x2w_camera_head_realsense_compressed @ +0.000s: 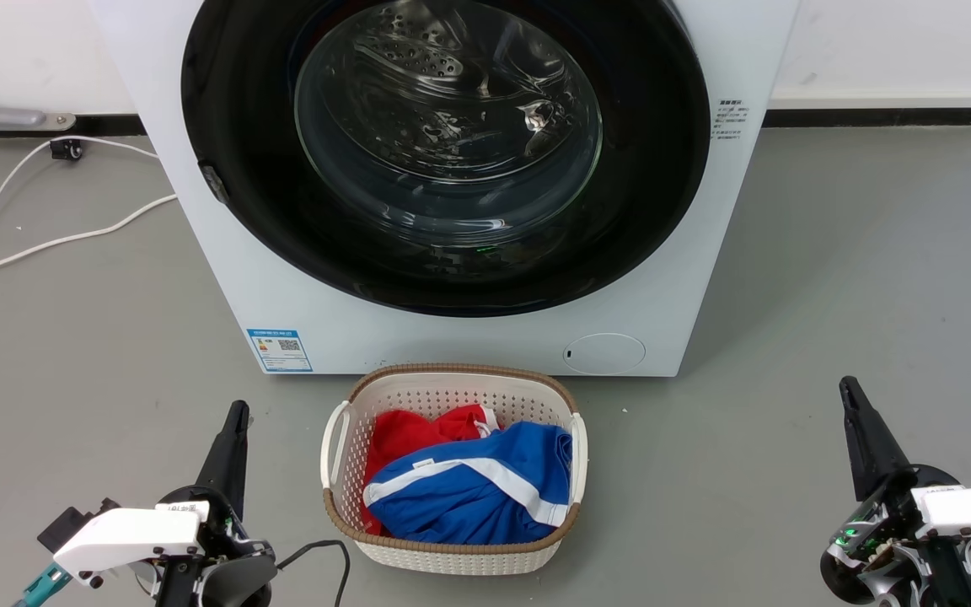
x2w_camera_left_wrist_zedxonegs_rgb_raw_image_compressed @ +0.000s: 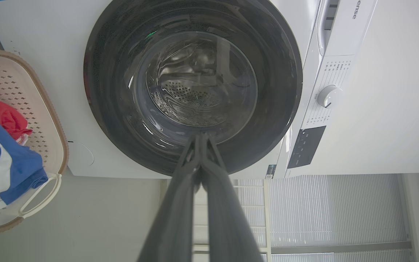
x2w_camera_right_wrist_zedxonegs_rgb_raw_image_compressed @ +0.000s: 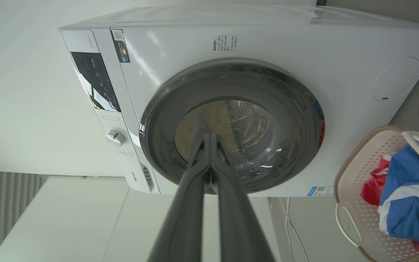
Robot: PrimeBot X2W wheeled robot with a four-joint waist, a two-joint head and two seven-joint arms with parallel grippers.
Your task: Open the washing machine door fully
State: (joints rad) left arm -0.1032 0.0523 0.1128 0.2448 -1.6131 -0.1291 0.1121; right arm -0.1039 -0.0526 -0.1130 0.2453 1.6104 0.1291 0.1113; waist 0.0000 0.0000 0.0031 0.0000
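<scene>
The washing machine door [x2w_camera_head_realsense_compressed: 447, 143] was shut, flush w/ the front of the white washer [x2w_camera_head_realsense_compressed: 452, 341]. Its black rim spanned nearly the full cabinet width, & the steel drum showed thru the clear glass bowl. A small grey tab [x2w_camera_head_realsense_compressed: 212, 182] sat on the rim's left edge in the head view.

L gripper [x2w_camera_head_realsense_compressed: 237, 411] was low at the lower left of the head view, fingers pressed together, pinching nothing, well apart from the door. R gripper [x2w_camera_head_realsense_compressed: 848, 389] was at lower right, likewise pressed tight & empty, also well clear of the washer. In each wrist view the two dark fingers met at the tips w/ the door beyond them.

A pale basket [x2w_camera_head_realsense_compressed: 452, 384] stood on the grey floor [x2w_camera_head_realsense_compressed: 831, 278] just in front of the washer, between the two grippers. It held a red garment [x2w_camera_head_realsense_compressed: 405, 432] w/ a blue garment [x2w_camera_head_realsense_compressed: 469, 506], white-striped, lying over it. A white cable [x2w_camera_head_realsense_compressed: 47, 240] ran across the floor to the left of the washer.
</scene>
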